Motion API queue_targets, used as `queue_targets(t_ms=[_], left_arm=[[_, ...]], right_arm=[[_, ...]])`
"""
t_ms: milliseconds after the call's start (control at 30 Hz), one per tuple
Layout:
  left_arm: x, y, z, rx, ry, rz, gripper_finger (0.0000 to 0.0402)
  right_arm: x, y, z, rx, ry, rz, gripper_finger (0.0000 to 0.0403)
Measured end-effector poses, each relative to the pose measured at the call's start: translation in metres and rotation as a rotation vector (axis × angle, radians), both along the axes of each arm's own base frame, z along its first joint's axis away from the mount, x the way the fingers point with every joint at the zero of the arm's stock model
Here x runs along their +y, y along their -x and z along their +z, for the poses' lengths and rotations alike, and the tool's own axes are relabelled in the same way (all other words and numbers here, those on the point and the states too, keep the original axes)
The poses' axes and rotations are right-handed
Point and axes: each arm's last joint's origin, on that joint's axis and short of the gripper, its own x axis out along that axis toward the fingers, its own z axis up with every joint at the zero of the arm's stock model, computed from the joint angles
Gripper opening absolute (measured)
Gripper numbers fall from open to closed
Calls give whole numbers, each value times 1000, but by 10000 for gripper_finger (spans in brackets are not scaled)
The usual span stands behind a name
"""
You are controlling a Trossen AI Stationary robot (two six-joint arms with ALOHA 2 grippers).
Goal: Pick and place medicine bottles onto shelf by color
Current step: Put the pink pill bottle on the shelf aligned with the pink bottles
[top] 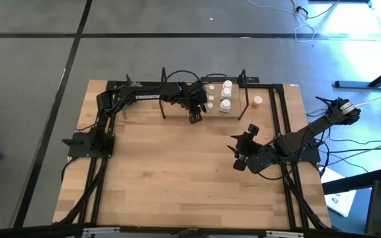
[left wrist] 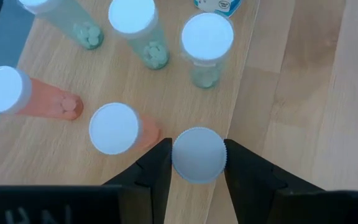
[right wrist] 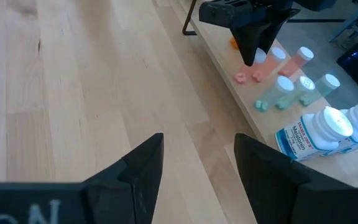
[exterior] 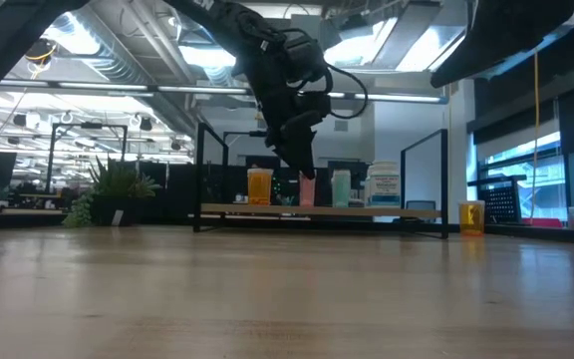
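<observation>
Light-wood table [top: 177,172]: the left end effector [left wrist: 197,163] grips a white-capped medicine bottle [left wrist: 198,155] over the light-wood shelf [top: 233,116], among other bottles. The right end effector [right wrist: 197,163] hovers open nearby.

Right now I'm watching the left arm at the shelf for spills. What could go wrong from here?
1. The left gripper has its jaws around a white-capped bottle at the front edge of the light-wood shelf board; released off-centre, it could tip off.
2. A pink-orange white-capped bottle stands close beside one finger; opening could knock it over.
3. An orange bottle stands off the shelf near the idle right gripper.
</observation>
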Motion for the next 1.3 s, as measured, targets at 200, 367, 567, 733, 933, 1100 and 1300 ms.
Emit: queue_targets(t_ms=[200,367,567,733,933,1100,1300], left_arm=[[0,0,0,-1,1,-2,128],[1,0,0,-6,13,-5,128],[2,1,0,-7,13,-3,128],[2,1,0,-7,13,-3,129],[2,1,0,-6,9,-9,129],[2,1,0,-5,10,-7,129],[2,1,0,-5,10,-9,129]], right_arm=[[0,0,0,0,0,0,198],[0,0,0,0,0,0,198],[0,0,0,0,0,0,198],[0,0,0,0,0,0,198],[0,0,0,0,1,0,198],[0,0,0,0,1,0,198],[0,0,0,0,0,0,198]])
